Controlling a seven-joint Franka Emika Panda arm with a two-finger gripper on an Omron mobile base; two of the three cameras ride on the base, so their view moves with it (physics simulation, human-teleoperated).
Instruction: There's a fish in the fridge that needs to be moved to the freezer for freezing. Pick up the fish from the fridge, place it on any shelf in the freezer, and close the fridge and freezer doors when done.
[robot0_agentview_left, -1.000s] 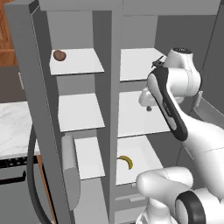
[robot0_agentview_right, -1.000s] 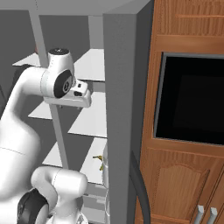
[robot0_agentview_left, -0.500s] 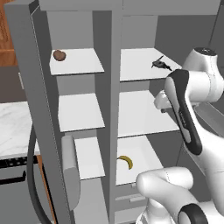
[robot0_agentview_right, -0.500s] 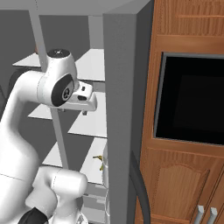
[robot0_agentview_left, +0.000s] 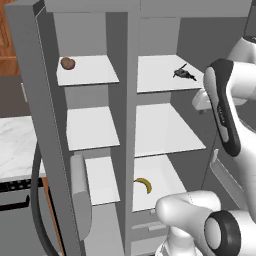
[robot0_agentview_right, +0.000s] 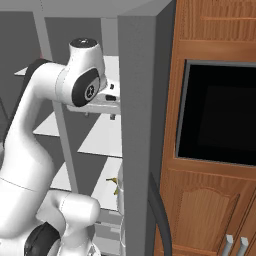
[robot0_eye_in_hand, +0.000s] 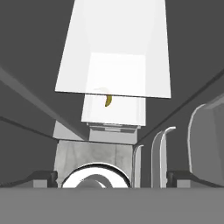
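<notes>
While the fish lay untouched on the top shelf of the fridge, near that shelf's front right corner, the gripper had its fingers spread wide with nothing between them. The hand view looked down past the lower shelves to the banana, so the hand appeared to be aimed away from the fish rather than at it. In the left base view the arm stood at the fridge's right side, its hand roughly level with the gap under the top shelf.

The main risk, as I judged it, was the approach. Swinging up and round from under the shelf could knock the wrist or fingers against the shelf's front edge. The fish was small and slender with thin points, so a slightly off reach might push it deeper, flick it off the edge, or close on a tail tip that then slipped free. The freezer held a brown lump on its top shelf, but the lower ones were bare.
</notes>
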